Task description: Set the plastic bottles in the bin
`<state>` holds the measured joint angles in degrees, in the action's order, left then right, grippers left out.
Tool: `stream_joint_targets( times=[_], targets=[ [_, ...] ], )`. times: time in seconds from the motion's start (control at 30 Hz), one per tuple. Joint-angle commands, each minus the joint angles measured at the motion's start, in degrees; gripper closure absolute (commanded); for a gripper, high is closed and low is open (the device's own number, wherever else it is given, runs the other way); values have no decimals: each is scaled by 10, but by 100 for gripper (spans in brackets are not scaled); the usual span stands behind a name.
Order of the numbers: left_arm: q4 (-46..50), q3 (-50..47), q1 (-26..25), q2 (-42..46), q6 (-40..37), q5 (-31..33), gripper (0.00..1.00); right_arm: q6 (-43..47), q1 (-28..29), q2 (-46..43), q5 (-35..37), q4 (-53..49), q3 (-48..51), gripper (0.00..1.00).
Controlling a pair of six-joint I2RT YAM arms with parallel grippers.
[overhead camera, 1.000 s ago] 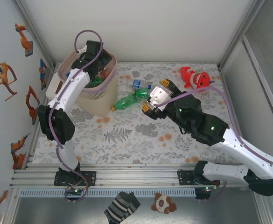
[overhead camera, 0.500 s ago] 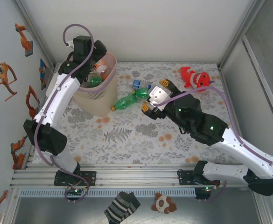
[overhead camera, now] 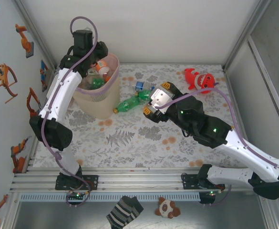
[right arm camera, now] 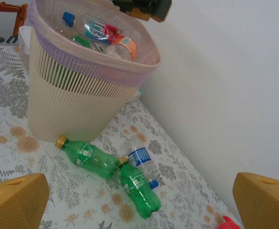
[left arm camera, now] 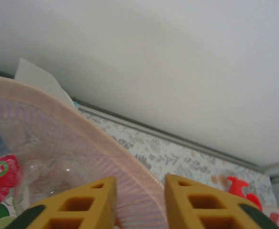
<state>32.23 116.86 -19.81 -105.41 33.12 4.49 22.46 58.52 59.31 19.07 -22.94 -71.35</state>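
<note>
The bin point(overhead camera: 101, 102) stands at the far left of the bench point(overhead camera: 139, 140) with several bottles point(right arm camera: 103, 33) inside. Two green bottles point(right arm camera: 89, 158) and a clear one point(right arm camera: 141, 160) lie just beside its base. The left tool point(left arm camera: 139, 183) hangs over the bin's rim with its fingers close together, and whether they pinch anything cannot be told. The right tool point(right arm camera: 139, 200) is spread wide and empty.

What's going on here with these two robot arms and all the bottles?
The left arm is working at the bin; several plastic bottles already lie inside. The left gripper is at its far rim. The right gripper hangs open above two green bottles and a clear bottle lying on the table beside it.
</note>
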Motion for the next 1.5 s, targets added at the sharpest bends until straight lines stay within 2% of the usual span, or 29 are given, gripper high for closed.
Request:
stream_joint_targets(
  times=[0.0,0.13,0.27,0.6,0.93,1.03,1.2,1.3,1.47],
  targets=[
    [54,42,6,-39,-13,-85,76,-11,-2,-4,-2,7,-6,3],
    [147,102,6,-93,-8,-80,79,-12,-3,-6,0,4,-4,3],
    [183,89,7,-107,-6,-64,79,-12,-2,-8,1,2,-1,3],
    [85,-55,19,-36,6,-87,81,-11,-3,-9,1,1,-3,3],
    [42,-55,21,35,-20,-145,78,-15,-3,-3,0,4,-7,3],
    [43,-61,21,58,-37,-129,77,-16,-2,-2,0,4,-7,3],
    [28,-71,31,84,-84,-59,76,-15,-3,2,-3,4,-9,3],
    [32,-47,46,73,-115,-24,78,-14,-2,5,-4,2,-12,3],
    [50,14,80,33,-138,-5,80,-14,-2,3,-1,-1,-10,3]
  ],
)
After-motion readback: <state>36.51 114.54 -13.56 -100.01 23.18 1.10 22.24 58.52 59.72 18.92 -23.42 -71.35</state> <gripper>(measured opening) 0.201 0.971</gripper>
